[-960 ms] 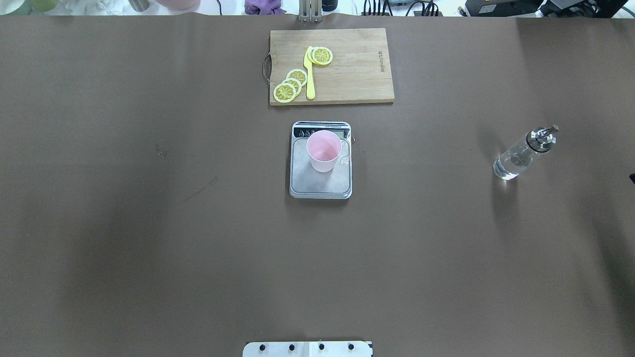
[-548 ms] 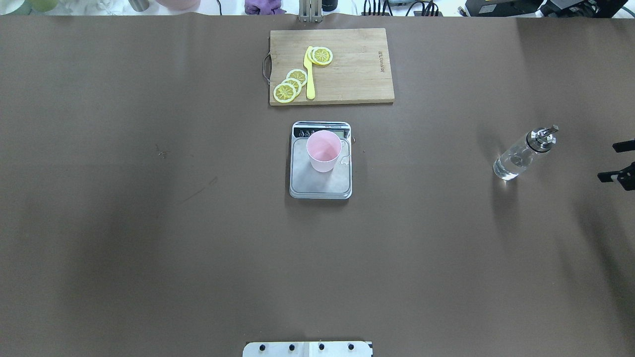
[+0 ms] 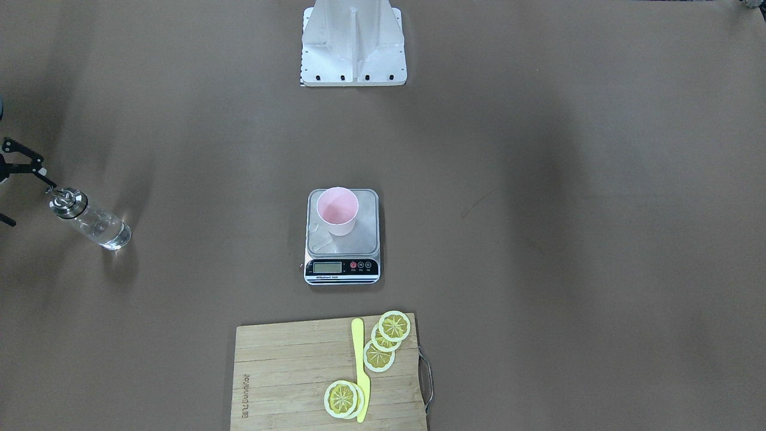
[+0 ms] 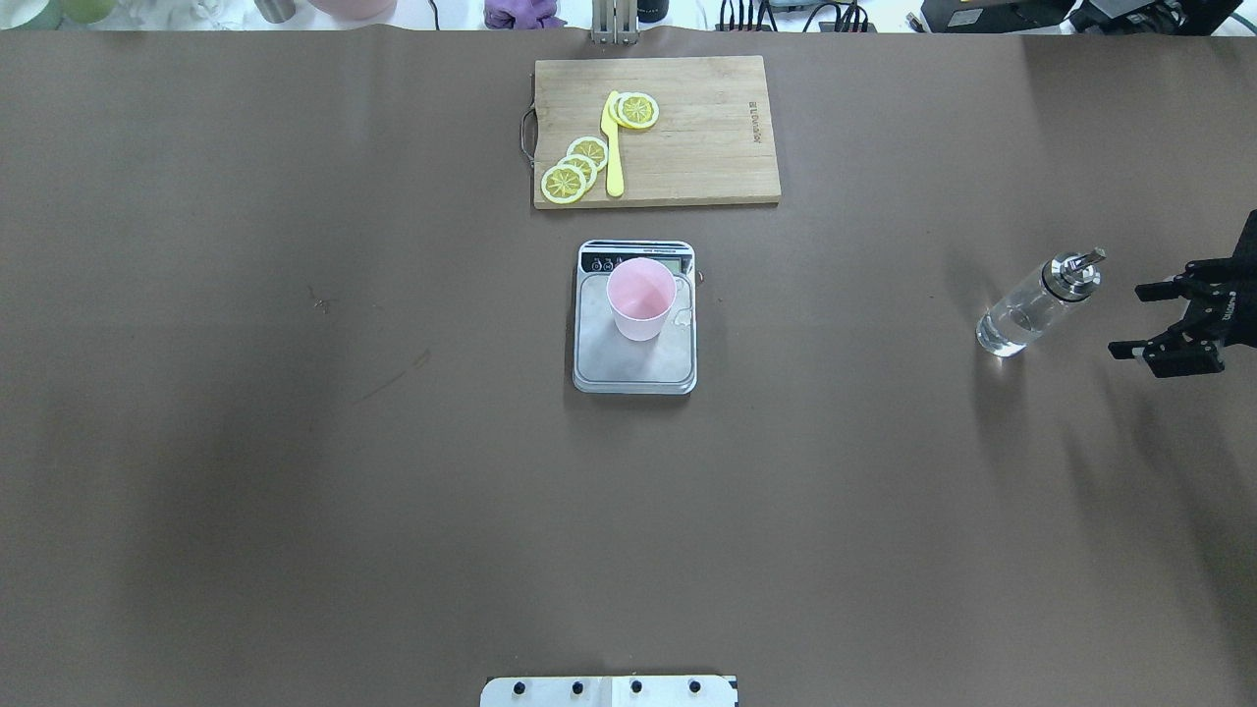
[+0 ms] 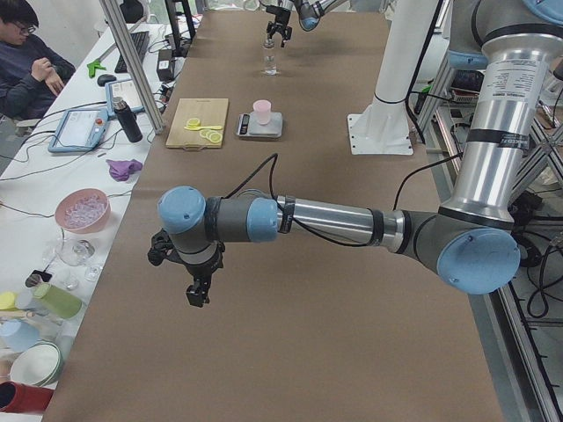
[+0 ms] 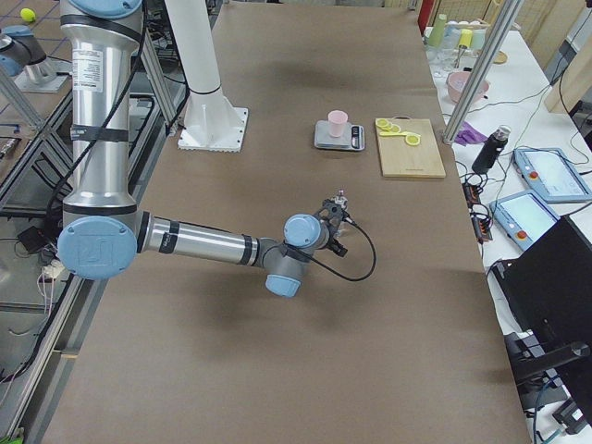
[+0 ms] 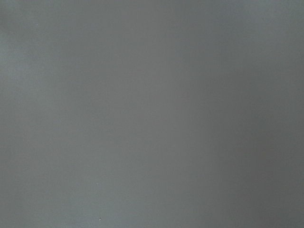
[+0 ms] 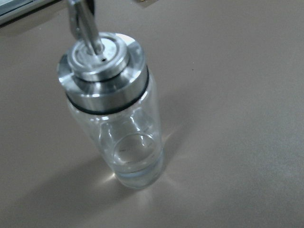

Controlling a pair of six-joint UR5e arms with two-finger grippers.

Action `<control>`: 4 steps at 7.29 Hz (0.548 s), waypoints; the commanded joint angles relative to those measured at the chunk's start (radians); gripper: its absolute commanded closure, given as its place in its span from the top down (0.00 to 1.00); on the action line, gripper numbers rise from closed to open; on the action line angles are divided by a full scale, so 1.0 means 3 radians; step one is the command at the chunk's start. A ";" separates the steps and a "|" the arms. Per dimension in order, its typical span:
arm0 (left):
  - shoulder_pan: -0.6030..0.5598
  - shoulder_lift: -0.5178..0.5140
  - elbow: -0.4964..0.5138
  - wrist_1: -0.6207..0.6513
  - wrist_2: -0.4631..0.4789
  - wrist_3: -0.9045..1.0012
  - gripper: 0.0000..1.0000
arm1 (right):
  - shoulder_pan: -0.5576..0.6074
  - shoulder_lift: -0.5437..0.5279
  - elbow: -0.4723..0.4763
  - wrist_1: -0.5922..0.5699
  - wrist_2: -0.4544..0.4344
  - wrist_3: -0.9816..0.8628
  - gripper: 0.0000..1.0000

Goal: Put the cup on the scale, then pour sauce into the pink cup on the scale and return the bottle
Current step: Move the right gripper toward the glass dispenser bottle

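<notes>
The pink cup [image 4: 640, 299] stands upright on the scale [image 4: 634, 371] at the table's middle, near the display end; it also shows in the front view [image 3: 337, 211]. The bottle [image 4: 1026, 312] stands upright on the table at the right, with a little clear sauce [image 8: 135, 173] at its bottom and a metal pourer cap [image 8: 102, 57]. My right gripper [image 4: 1127, 320] is open and empty, just right of the bottle and apart from it. My left gripper [image 5: 176, 274] hangs over bare table far to the left; I cannot tell if it is open or shut.
A wooden cutting board [image 4: 707, 147] with lemon slices [image 4: 574, 167] and a yellow knife [image 4: 613, 147] lies beyond the scale. The robot's base plate [image 4: 609, 691] is at the near edge. The left wrist view shows only bare brown table.
My right gripper has come in from the right edge and moved left toward the bottle. The cup, scale and bottle have not moved.
</notes>
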State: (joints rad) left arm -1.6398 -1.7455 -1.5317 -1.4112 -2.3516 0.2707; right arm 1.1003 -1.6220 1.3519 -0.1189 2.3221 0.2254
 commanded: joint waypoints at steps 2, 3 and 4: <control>0.0000 -0.0001 -0.0002 0.0000 0.0000 -0.0002 0.98 | -0.0261 0.0231 -0.0444 0.0624 -0.0346 0.0189 0.99; 0.0005 -0.0001 0.0003 0.0000 0.0000 -0.0002 0.98 | -0.0323 0.0323 -0.0588 0.0783 -0.0407 0.0255 0.99; 0.0005 -0.0001 0.0003 0.0000 0.0000 -0.0002 0.98 | -0.0364 0.0370 -0.0615 0.0810 -0.0453 0.0281 0.99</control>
State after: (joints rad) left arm -1.6389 -1.7457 -1.5314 -1.4113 -2.3516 0.2700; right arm 1.0103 -1.5360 1.1961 0.0932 2.2070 0.2944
